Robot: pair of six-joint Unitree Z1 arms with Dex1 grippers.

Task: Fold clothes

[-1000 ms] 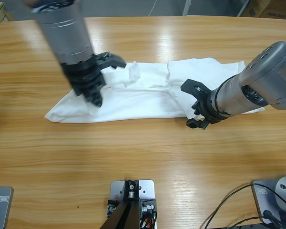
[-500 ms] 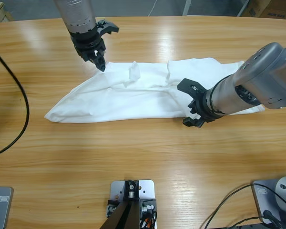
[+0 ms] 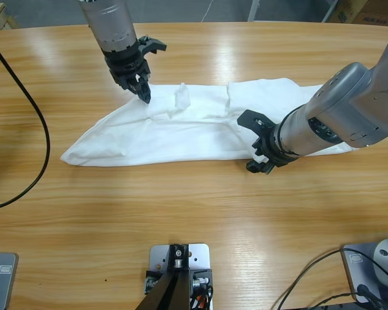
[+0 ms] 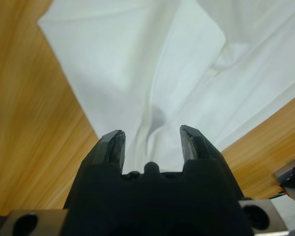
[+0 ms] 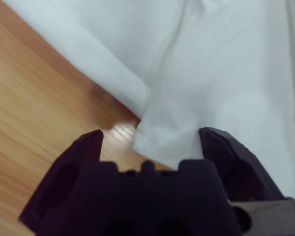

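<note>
Having swung toward the worktop's (image 3: 200, 213) far edge, the left hand (image 3: 141, 82) hovers spread at the T-shirt's (image 3: 181, 132) 11 o'clock edge, while the right hand (image 3: 258, 143), spread, straddles a fold and risks bunching cloth.

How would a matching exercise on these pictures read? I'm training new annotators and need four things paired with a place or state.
Things:
1. left gripper
2. right gripper
3. T-shirt
4. black cable

Places or states:
A. curves over the left end of the table
B. open, astride the shirt's lower edge in the high view
C. open, at the shirt's upper edge in the high view
D. lies rumpled in a long band across the table

Pairs: 1-C, 2-B, 3-D, 4-A
</note>
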